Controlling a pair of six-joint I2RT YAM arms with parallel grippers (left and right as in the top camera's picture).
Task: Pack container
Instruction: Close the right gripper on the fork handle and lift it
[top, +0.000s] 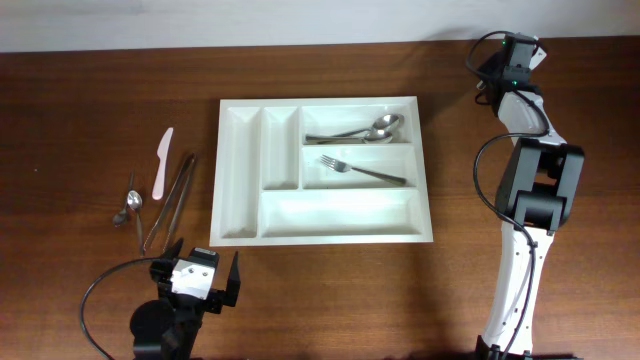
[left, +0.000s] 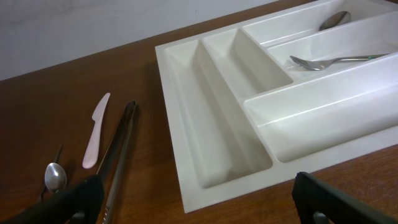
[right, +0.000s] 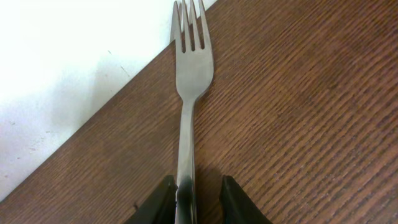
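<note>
Standing stretched out along the right side of the desk (top: 100, 80), your right arm (top: 525, 200) runs from its base at the near edge up to the far right corner, wrist tipped down. There its jaws sit narrowly apart, straddling the handle of a fork (right: 189, 81) that lies flat with its tines at the desk's edge. One finger (right: 158, 199) looks to be against the handle, while a strip of wood shows between the handle and the other finger (right: 242, 202).

Your left arm (top: 185, 300) is folded low at the near left edge, jaws spread wide and aimed at the container (top: 240, 170). That white tray lies mid-desk, close by the left jaws. Two spoons (top: 375, 128) lie in its far crosswise compartment and a second fork (top: 360, 170) in the middle one. A pink knife (top: 161, 160), tongs (top: 172, 200) and two small spoons (top: 133, 205) lie on the desk to its left.
</note>
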